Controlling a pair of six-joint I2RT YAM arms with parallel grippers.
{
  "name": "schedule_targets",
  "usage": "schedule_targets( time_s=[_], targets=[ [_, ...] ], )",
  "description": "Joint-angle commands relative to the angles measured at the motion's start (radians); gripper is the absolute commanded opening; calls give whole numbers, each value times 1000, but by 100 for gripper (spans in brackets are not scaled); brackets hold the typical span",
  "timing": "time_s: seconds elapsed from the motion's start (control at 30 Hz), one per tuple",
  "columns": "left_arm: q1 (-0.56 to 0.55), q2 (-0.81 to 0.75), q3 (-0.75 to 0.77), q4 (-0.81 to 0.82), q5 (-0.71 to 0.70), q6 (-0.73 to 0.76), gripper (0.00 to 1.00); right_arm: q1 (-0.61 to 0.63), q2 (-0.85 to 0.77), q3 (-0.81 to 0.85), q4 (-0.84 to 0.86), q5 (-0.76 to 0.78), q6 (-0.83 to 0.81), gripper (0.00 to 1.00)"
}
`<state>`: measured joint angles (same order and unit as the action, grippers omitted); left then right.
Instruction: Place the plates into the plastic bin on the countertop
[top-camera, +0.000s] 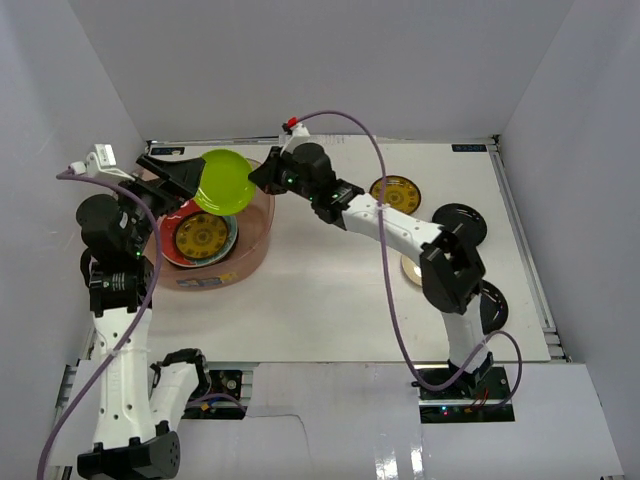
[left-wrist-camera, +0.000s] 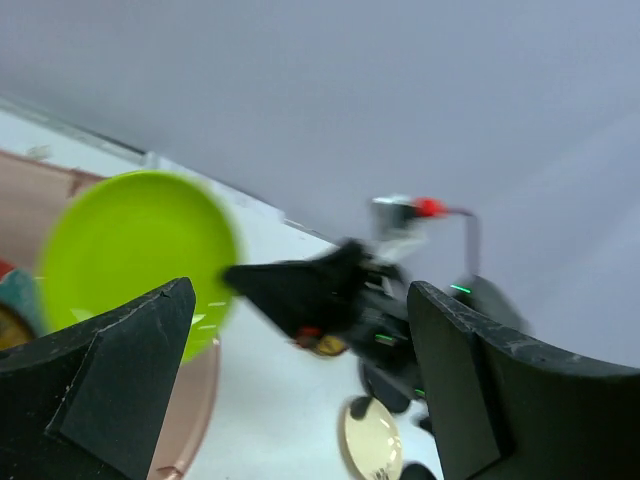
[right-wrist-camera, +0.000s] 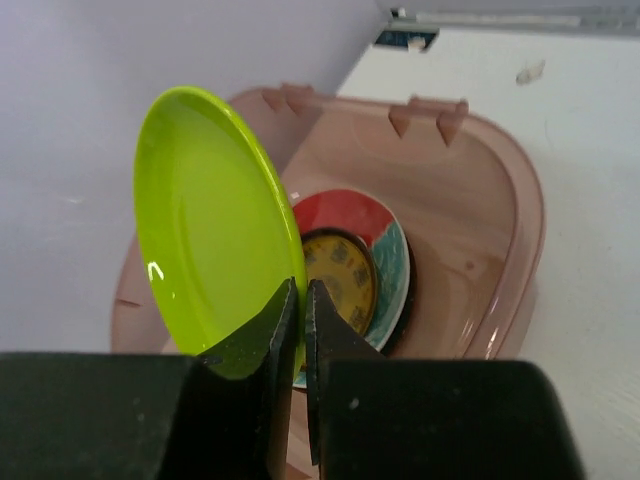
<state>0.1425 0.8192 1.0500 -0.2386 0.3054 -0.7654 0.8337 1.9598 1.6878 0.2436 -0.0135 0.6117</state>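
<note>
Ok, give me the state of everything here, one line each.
green plate: held on edge over the bin.
right gripper: shut on green plate.
left gripper: open, empty.
bin: holds stacked plates.
patterned plate: flat in bin, on red plate.
yellow plate, black plate, cream plate: flat on table.

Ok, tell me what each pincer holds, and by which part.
Right pincer grips the lime green plate by its rim. Left pincer open, holding nothing.

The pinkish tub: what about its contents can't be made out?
- Right wrist view: lime plate hides the bin's left half.
- Top view: lime plate and left arm cover its far edge.
- Anything beneath the red-and-teal plate: covered by it.
- Left wrist view: blurred, bin cut off.
</note>
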Motion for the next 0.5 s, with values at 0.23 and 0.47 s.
schedule_targets(
  time_s=[0.23,0.47],
  targets=[
    [-104,-32,74,-13,258,38,98,125,375,515,-287,132,-84,8],
    [-112,-20,28,5,377,-38,98,142,389,483,-256,104,-3,60]
  ],
)
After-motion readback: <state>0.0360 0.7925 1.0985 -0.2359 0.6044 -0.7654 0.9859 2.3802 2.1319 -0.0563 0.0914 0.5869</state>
